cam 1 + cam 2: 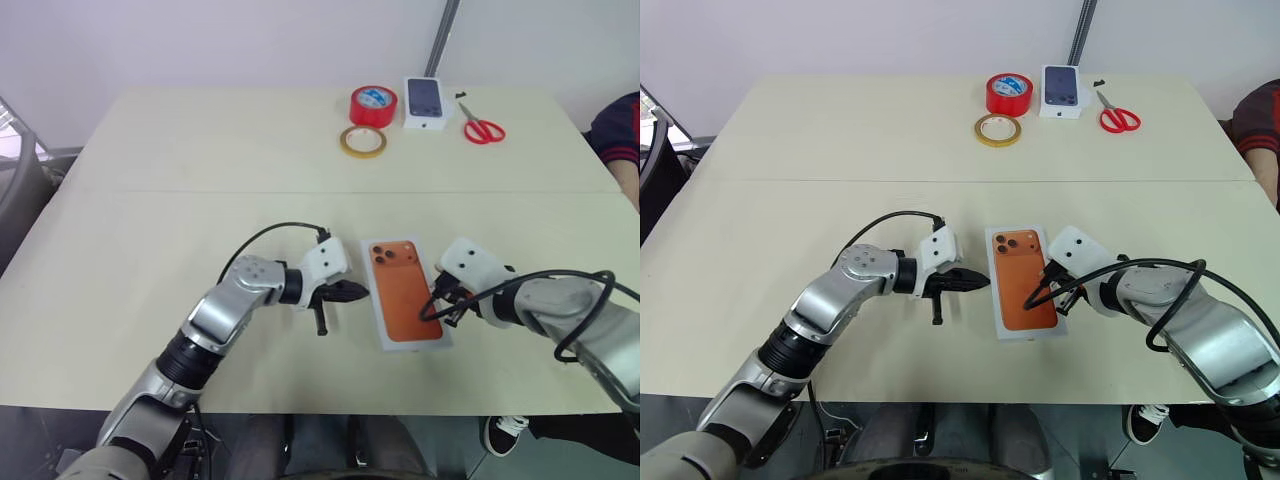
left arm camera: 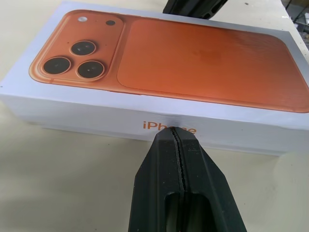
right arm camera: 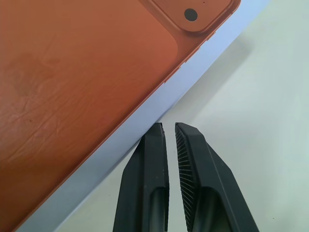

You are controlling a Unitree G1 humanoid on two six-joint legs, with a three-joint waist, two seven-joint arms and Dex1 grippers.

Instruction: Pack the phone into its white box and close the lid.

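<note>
Box (image 2: pixel 87 116) lies closed on the table (image 1: pixel 200 150), lid (image 1: pixel 405 295) seated; phone judged inside. My left gripper (image 1: pixel 355 292), clenched and empty, touches its side; my right gripper (image 1: pixel 432 312), nearly closed, grasps nothing. Task looks complete

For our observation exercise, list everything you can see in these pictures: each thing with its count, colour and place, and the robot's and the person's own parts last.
Table: one, pale cream, under everything.
Lid: one, white with an orange phone picture on top, closed on its box, near edge of table between the two tools.
Tape roll: one, red, far side of table.
Tape ring: one, yellowish, just nearer than the red roll.
Small box: one, white with a dark phone picture, beside the red roll.
Scissors: one pair, red handles, beside the small box.
Person's sleeve: one, dark, far right edge.
Left tool: one, black, shut, at the lid's left side.
Right tool: one, black, nearly shut, at the lid's right side.
</note>
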